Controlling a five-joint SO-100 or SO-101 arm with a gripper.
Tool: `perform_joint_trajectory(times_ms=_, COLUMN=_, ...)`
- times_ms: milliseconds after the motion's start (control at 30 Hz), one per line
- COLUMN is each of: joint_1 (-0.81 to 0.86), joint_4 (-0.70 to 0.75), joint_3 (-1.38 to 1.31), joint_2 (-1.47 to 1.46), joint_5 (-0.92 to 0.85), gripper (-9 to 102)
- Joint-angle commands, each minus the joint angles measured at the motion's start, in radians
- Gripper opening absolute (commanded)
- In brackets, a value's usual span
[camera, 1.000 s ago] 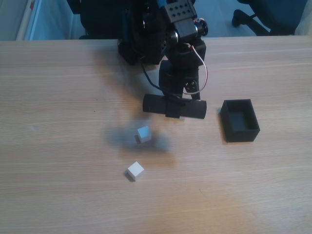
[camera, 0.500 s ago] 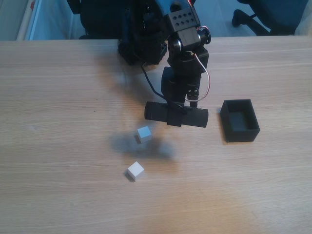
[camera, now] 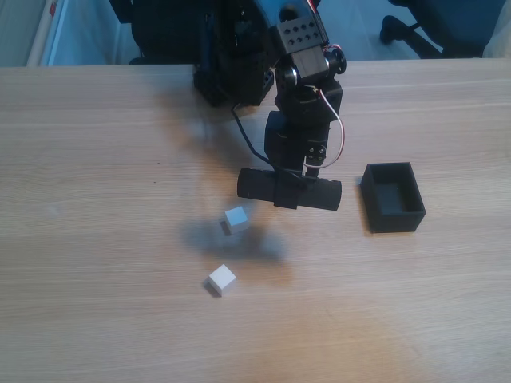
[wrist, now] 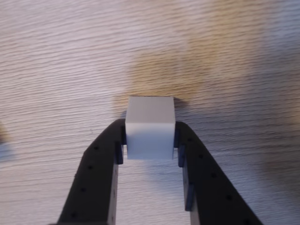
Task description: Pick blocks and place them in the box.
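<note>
White block (wrist: 150, 126) sits clamped between the jaws above a pale wood-grain table (camera: 96, 159).

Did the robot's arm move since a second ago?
Yes. In the fixed view the arm has shifted a little down the picture, while the black box stayed put. The two white blocks on the table have not moved.

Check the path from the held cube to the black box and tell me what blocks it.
Nothing visible does. The gripper holds a white cube between its fingers. In the fixed view, bare table lies between the arm and the black box; the two loose cubes sit on the opposite side.
</note>
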Motion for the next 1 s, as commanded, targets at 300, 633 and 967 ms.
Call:
perform_joint_trajectory(times_ms=300, joint_1=-0.086, joint_4=0.107, joint_3=-0.170, joint_2=0.167, joint_5=-0.067, gripper=0)
perform_joint_trajectory(times_ms=633, joint_1=-0.267, joint_4=0.212, joint_3=-0.499, joint_2=0.095, joint_5=-0.049, gripper=0)
perform_joint_trajectory(times_ms=967, joint_1=-0.380, joint_4=0.213, joint_3=-0.609, joint_2=-0.002, joint_5=-0.028, gripper=1)
